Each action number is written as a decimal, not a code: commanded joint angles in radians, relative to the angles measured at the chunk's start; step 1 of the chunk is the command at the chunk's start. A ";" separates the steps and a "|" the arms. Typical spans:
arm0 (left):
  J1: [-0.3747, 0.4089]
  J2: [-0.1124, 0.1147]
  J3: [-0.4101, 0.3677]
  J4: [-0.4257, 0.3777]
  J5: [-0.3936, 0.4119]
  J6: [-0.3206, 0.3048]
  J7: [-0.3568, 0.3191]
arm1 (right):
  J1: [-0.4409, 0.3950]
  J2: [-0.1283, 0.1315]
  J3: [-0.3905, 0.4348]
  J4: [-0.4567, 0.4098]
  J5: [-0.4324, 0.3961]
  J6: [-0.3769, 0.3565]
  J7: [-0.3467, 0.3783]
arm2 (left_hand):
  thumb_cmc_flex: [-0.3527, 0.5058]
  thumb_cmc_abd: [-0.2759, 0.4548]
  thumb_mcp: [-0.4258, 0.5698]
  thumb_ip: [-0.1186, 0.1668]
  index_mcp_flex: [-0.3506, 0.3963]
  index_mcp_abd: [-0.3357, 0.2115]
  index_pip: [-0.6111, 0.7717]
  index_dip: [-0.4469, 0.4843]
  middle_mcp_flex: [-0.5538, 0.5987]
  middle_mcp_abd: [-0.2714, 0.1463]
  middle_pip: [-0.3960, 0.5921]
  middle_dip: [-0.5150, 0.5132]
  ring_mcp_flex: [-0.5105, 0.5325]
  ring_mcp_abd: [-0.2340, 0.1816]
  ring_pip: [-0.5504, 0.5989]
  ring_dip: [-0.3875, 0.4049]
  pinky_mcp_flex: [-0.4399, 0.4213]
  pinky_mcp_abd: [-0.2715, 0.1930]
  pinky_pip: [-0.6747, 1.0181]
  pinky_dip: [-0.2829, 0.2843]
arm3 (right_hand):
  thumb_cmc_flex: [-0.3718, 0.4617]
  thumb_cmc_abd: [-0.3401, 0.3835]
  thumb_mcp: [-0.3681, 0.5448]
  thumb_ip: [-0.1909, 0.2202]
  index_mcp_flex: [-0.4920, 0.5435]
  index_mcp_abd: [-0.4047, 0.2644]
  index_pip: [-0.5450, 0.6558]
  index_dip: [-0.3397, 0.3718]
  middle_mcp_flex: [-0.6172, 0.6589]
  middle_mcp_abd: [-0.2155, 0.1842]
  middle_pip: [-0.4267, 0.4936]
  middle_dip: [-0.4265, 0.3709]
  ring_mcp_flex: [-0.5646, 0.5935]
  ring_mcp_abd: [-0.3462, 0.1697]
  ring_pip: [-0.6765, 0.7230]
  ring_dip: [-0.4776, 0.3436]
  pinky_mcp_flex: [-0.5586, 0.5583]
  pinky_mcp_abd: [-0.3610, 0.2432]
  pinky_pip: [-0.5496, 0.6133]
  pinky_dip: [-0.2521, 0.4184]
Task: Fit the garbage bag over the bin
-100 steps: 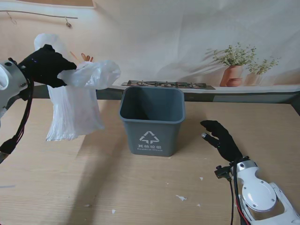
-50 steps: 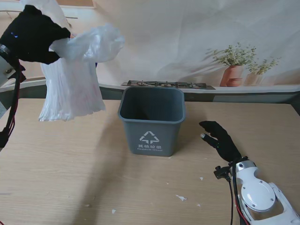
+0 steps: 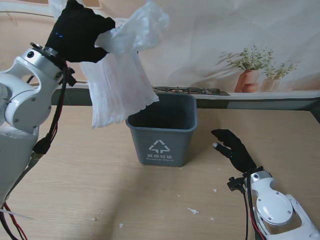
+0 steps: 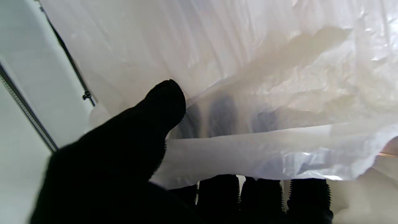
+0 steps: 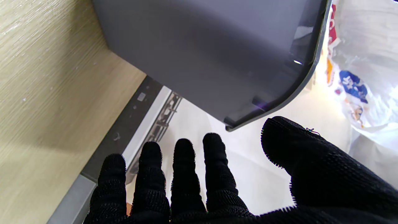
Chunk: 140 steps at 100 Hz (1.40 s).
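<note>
A grey bin (image 3: pixel 162 129) with a white recycling mark stands upright in the middle of the table, its mouth uncovered. My left hand (image 3: pixel 77 32), in a black glove, is raised high to the left of the bin and is shut on a white translucent garbage bag (image 3: pixel 122 85). The bag hangs down, and its lower edge overlaps the bin's far left rim. In the left wrist view the bag (image 4: pixel 248 77) fills the frame, pinched between thumb and fingers (image 4: pixel 217 115). My right hand (image 3: pixel 235 149) is held open well above the table, to the right of the bin (image 5: pixel 217 53).
Potted plants (image 3: pixel 252 70) stand on a ledge beyond the table at the right. A metal rack (image 3: pixel 185 90) lies on that ledge behind the bin. Small white scraps (image 3: pixel 193 211) dot the table nearer to me.
My left hand has swung the bag upward and to the right, from the far left to over the bin's left rim. The right hand has stayed in place.
</note>
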 commanded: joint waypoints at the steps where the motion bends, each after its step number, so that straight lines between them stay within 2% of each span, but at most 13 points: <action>1: -0.015 -0.022 0.030 -0.002 -0.004 -0.004 0.004 | -0.008 -0.007 -0.001 -0.004 0.003 -0.001 0.011 | 0.001 -0.003 0.030 0.020 0.009 0.011 0.024 0.009 -0.014 0.035 0.017 0.012 -0.010 0.018 0.021 0.023 -0.008 0.029 0.039 0.029 | -0.024 0.010 -0.011 -0.007 0.004 -0.006 -0.005 -0.011 -0.020 -0.008 0.005 -0.003 -0.020 -0.035 -0.004 -0.007 -0.003 -0.013 -0.024 0.014; 17: -0.053 -0.036 0.116 0.019 -0.015 0.051 0.047 | -0.012 -0.007 0.002 -0.005 0.005 -0.006 0.011 | 0.009 0.001 0.022 0.018 0.000 0.019 0.030 0.009 -0.025 0.040 0.023 0.013 -0.022 0.022 0.025 0.025 -0.016 0.029 0.042 0.032 | -0.025 0.012 -0.012 -0.007 0.003 -0.006 -0.005 -0.011 -0.020 -0.007 0.005 -0.003 -0.019 -0.035 -0.003 -0.006 -0.002 -0.012 -0.024 0.015; 24: -0.074 -0.040 0.146 0.035 -0.010 0.052 0.063 | -0.013 -0.007 0.004 -0.005 0.007 -0.006 0.009 | 0.015 0.009 0.012 0.017 -0.010 0.020 0.035 0.009 -0.035 0.039 0.028 0.013 -0.031 0.020 0.030 0.027 -0.022 0.029 0.044 0.034 | -0.024 0.012 -0.011 -0.007 0.003 -0.006 -0.005 -0.011 -0.022 -0.009 0.004 -0.003 -0.020 -0.037 -0.004 -0.007 -0.003 -0.013 -0.025 0.014; 43: -0.140 -0.049 0.206 0.087 0.011 0.007 0.117 | -0.018 -0.009 0.009 -0.004 0.012 -0.011 0.006 | 0.047 0.034 -0.030 0.012 -0.050 0.033 0.054 0.005 -0.080 0.042 0.046 0.013 -0.077 0.015 0.037 0.027 -0.053 0.019 0.046 0.036 | -0.022 0.009 -0.010 -0.007 0.006 -0.005 -0.004 -0.010 -0.019 -0.007 0.005 -0.003 -0.018 -0.035 -0.003 -0.006 -0.001 -0.012 -0.024 0.015; 59: -0.190 -0.060 0.256 0.156 0.018 -0.025 0.192 | -0.021 -0.009 0.015 -0.002 0.014 -0.014 0.003 | 0.079 0.057 -0.076 0.008 -0.086 0.039 0.078 -0.012 -0.124 0.038 0.071 0.007 -0.124 0.006 0.055 0.029 -0.085 0.010 0.056 0.039 | -0.024 0.011 -0.011 -0.007 0.005 -0.004 -0.005 -0.011 -0.020 -0.008 0.005 -0.003 -0.019 -0.037 -0.003 -0.006 -0.002 -0.013 -0.025 0.014; 68: -0.211 -0.064 0.270 0.201 0.036 -0.079 0.258 | -0.021 -0.010 0.016 -0.001 0.013 -0.013 0.001 | 0.088 0.073 -0.104 -0.004 -0.109 0.027 0.100 -0.040 -0.154 0.025 0.095 -0.005 -0.141 -0.007 0.076 0.026 -0.095 0.001 0.083 0.050 | -0.024 0.010 -0.010 -0.007 0.005 -0.005 -0.005 -0.011 -0.019 -0.007 0.005 -0.003 -0.018 -0.035 -0.003 -0.006 -0.002 -0.012 -0.025 0.014; 81: -0.197 -0.078 0.288 0.237 0.038 -0.076 0.364 | -0.020 -0.011 0.015 -0.002 0.013 -0.008 -0.001 | 0.098 0.067 -0.099 -0.006 -0.118 0.048 0.136 -0.077 -0.170 0.039 0.127 -0.021 -0.165 0.008 0.103 0.023 -0.126 0.007 0.094 0.053 | -0.023 0.011 -0.010 -0.007 0.004 -0.005 -0.005 -0.011 -0.021 -0.009 0.005 -0.003 -0.019 -0.035 -0.003 -0.006 -0.003 -0.014 -0.025 0.014; 90: -0.204 -0.074 0.297 0.276 0.089 -0.117 0.420 | -0.019 -0.010 0.014 -0.001 0.010 -0.007 0.001 | 0.101 0.069 -0.100 -0.007 -0.128 0.057 0.150 -0.085 -0.180 0.045 0.140 -0.025 -0.178 0.016 0.118 0.025 -0.143 0.012 0.105 0.057 | -0.024 0.012 -0.011 -0.007 0.004 -0.005 -0.005 -0.011 -0.022 -0.009 0.005 -0.003 -0.019 -0.036 -0.003 -0.006 -0.003 -0.014 -0.025 0.015; 107: -0.198 -0.070 0.306 0.306 0.099 -0.142 0.426 | -0.014 -0.009 0.010 0.001 0.008 -0.005 0.004 | 0.104 0.065 -0.099 -0.009 -0.125 0.047 0.154 -0.094 -0.180 0.038 0.142 -0.034 -0.182 0.008 0.121 0.019 -0.153 0.008 0.109 0.057 | -0.024 0.012 -0.011 -0.007 0.004 -0.005 -0.005 -0.011 -0.021 -0.009 0.005 -0.003 -0.019 -0.036 -0.003 -0.006 -0.002 -0.014 -0.024 0.015; 118: -0.192 -0.064 0.307 0.323 0.132 -0.167 0.460 | -0.011 -0.009 0.007 0.003 0.008 -0.003 0.006 | 0.102 0.060 -0.093 -0.007 -0.118 0.048 0.154 -0.099 -0.176 0.041 0.144 -0.037 -0.179 0.013 0.124 0.017 -0.154 0.011 0.110 0.057 | -0.023 0.012 -0.011 -0.007 0.004 -0.005 -0.005 -0.011 -0.022 -0.009 0.005 -0.003 -0.019 -0.036 -0.003 -0.006 -0.003 -0.014 -0.025 0.014; 132: -0.196 -0.066 0.325 0.341 0.128 -0.162 0.459 | -0.010 -0.009 0.005 0.003 0.009 0.002 0.007 | 0.096 0.057 -0.086 -0.005 -0.116 0.049 0.156 -0.104 -0.174 0.042 0.147 -0.042 -0.178 0.014 0.129 0.015 -0.160 0.013 0.111 0.056 | -0.024 0.012 -0.012 -0.007 0.002 -0.005 -0.005 -0.011 -0.023 -0.009 0.005 -0.003 -0.020 -0.037 -0.003 -0.006 -0.004 -0.015 -0.025 0.015; 135: -0.200 -0.066 0.331 0.345 0.129 -0.162 0.461 | -0.010 -0.009 0.005 0.002 0.008 0.002 0.007 | 0.096 0.056 -0.084 -0.005 -0.116 0.049 0.157 -0.105 -0.178 0.057 0.146 -0.043 -0.178 0.015 0.129 0.014 -0.161 0.013 0.109 0.055 | -0.025 0.012 -0.012 -0.007 0.003 -0.005 -0.004 -0.010 -0.023 -0.009 0.005 -0.003 -0.020 -0.036 -0.003 -0.006 -0.003 -0.015 -0.025 0.015; 140: -0.207 -0.066 0.340 0.352 0.135 -0.165 0.467 | -0.010 -0.009 0.005 0.002 0.007 0.000 0.006 | 0.095 0.057 -0.083 -0.006 -0.118 0.052 0.157 -0.107 -0.176 0.045 0.149 -0.043 -0.178 0.017 0.130 0.012 -0.162 0.014 0.107 0.053 | -0.025 0.012 -0.012 -0.007 0.003 -0.005 -0.004 -0.010 -0.022 -0.009 0.005 -0.003 -0.019 -0.036 -0.003 -0.006 -0.003 -0.015 -0.025 0.015</action>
